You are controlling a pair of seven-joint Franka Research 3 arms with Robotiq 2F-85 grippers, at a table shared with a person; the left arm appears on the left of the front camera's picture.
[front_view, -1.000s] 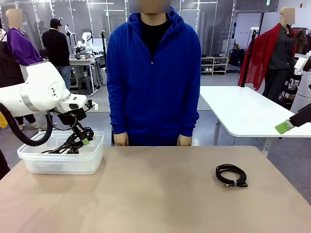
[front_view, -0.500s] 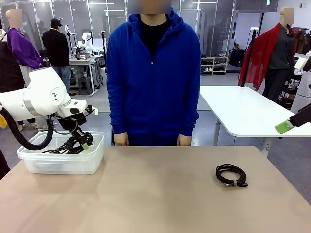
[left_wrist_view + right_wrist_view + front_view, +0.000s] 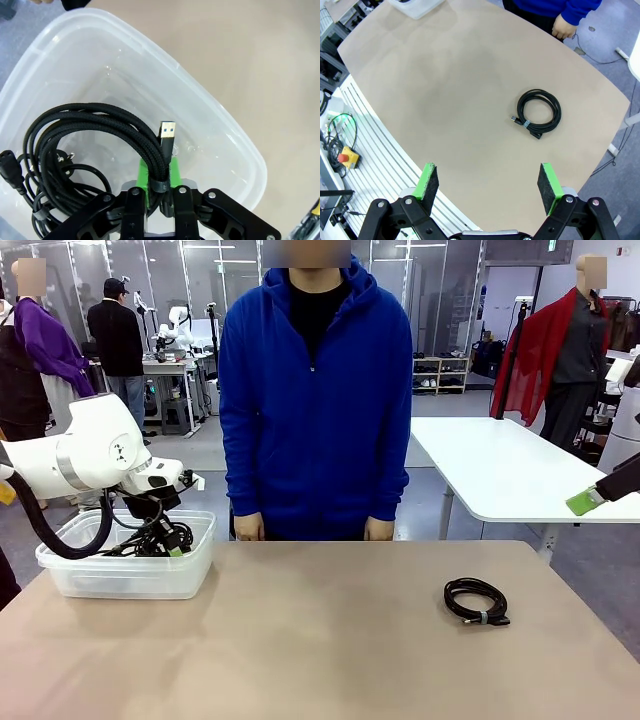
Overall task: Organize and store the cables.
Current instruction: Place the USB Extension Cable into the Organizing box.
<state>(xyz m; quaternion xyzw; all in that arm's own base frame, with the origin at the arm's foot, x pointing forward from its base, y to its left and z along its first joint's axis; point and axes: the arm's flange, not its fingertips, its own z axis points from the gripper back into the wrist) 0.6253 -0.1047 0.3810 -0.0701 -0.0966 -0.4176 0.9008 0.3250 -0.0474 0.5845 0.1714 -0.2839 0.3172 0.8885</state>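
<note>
My left gripper (image 3: 172, 540) reaches down into a clear plastic bin (image 3: 120, 575) at the table's left. In the left wrist view its jaws (image 3: 159, 172) stand narrow, shut on a braided black cable (image 3: 75, 120) whose USB plug (image 3: 167, 131) sticks up between the green pads. The coil rests in the bin (image 3: 200, 110) on other black cables (image 3: 20, 170). Another coiled thin cable (image 3: 477, 601) lies on the table at the right, apart from both arms. My right gripper (image 3: 490, 182) hangs open and empty high above the table, the coil (image 3: 538, 111) far below it.
A person in a blue hoodie stands at the far edge, hands (image 3: 250, 528) resting at the table's rim. A green fingertip (image 3: 585, 502) of my right arm shows at the picture's right edge. A white table (image 3: 500, 470) stands behind.
My left gripper has sunk lower into the bin with the cable, and the coil now rests inside. The right arm and the loose cable have not moved.
</note>
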